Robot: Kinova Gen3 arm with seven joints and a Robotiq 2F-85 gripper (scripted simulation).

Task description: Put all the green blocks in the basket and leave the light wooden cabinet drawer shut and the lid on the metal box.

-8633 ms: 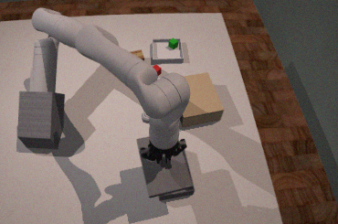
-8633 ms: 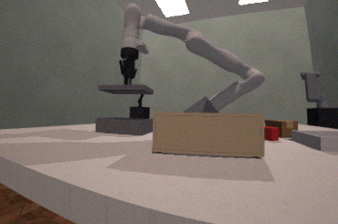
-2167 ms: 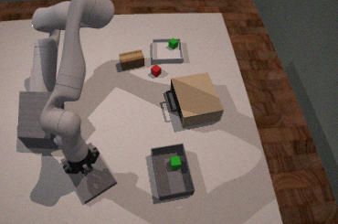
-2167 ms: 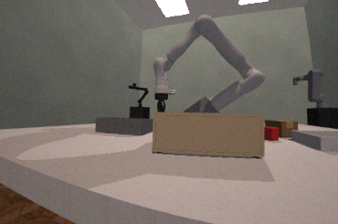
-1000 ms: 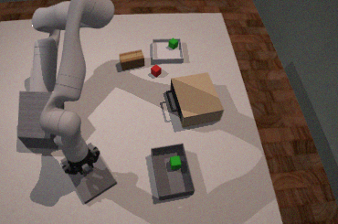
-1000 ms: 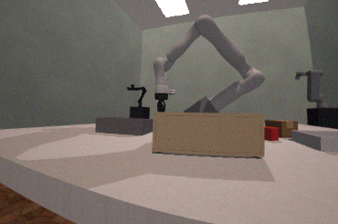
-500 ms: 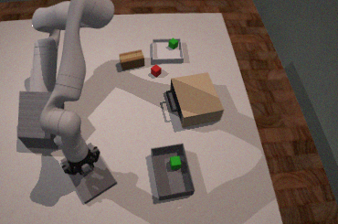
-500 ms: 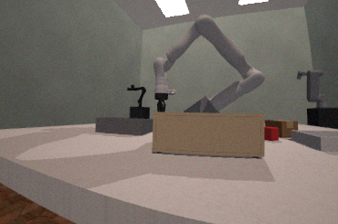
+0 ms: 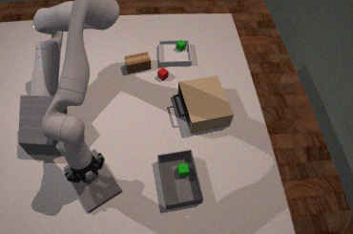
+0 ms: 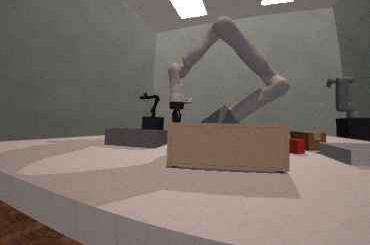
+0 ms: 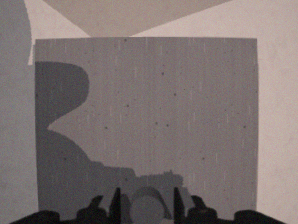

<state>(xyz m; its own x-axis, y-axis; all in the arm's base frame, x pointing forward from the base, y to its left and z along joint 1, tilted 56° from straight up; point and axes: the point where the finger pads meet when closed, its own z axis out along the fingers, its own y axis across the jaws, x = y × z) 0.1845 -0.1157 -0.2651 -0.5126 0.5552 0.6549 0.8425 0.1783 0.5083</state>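
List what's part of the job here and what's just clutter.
Job: basket, metal box, lid, cabinet, green block in basket, green block in metal box.
Clutter: red block, brown wooden box.

— What does that white table top [image 9: 224, 198] on the dark wood floor [image 9: 305, 112] carry?

— A flat grey metal lid [image 9: 97, 190] under the gripper, an open grey metal box [image 9: 178, 180], a light wooden cabinet [image 9: 206, 103] with its dark drawer shut, a small red cube [image 9: 163, 74], a small brown wooden block [image 9: 137, 61] and a grey solid-sided basket [image 9: 176, 53].

— Touching?

— All stand apart.
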